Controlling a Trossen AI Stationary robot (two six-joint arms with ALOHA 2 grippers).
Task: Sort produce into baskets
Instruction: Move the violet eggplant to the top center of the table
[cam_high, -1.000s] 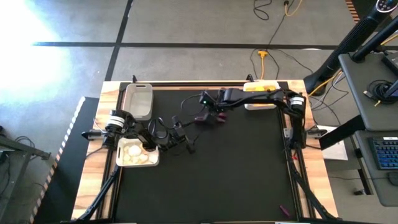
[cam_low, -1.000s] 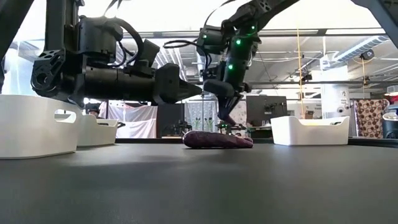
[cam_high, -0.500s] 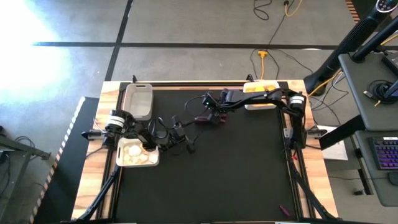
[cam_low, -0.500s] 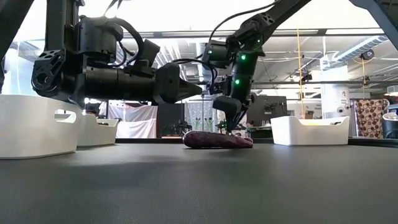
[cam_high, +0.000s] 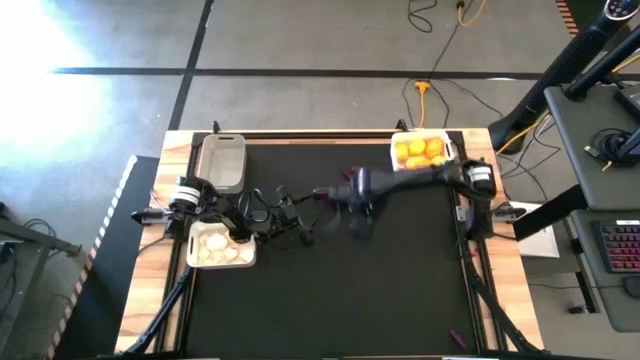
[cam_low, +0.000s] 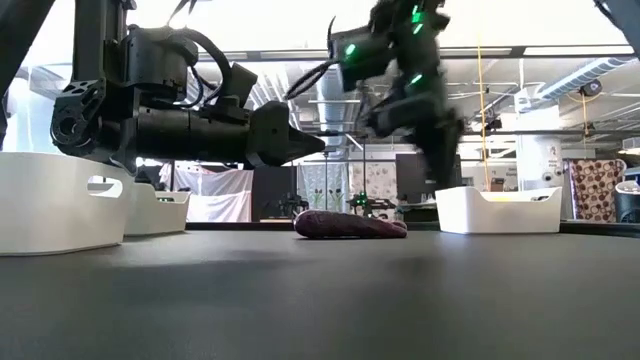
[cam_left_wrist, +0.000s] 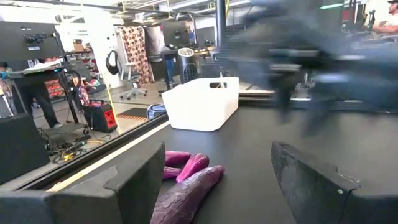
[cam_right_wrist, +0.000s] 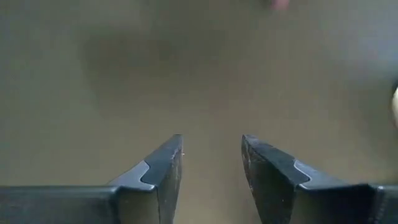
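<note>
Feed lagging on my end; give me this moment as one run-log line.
right gripper: jaws open, empty, above mat | left gripper: open by garlic basket | eggplants: on mat | citrus basket: filled

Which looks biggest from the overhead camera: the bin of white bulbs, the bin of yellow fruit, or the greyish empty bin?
Largest to smallest, as seen from above:
1. bin of white bulbs
2. bin of yellow fruit, only slightly smaller; these two are close enough that I would not insist on the order
3. greyish bin, narrower, so it looks smallest

Three baskets (cam_high: 222, 160) — four purple eggplants (cam_left_wrist: 186, 193), perhaps; several citrus (cam_high: 419, 151), garlic bulbs (cam_high: 218, 245).
</note>
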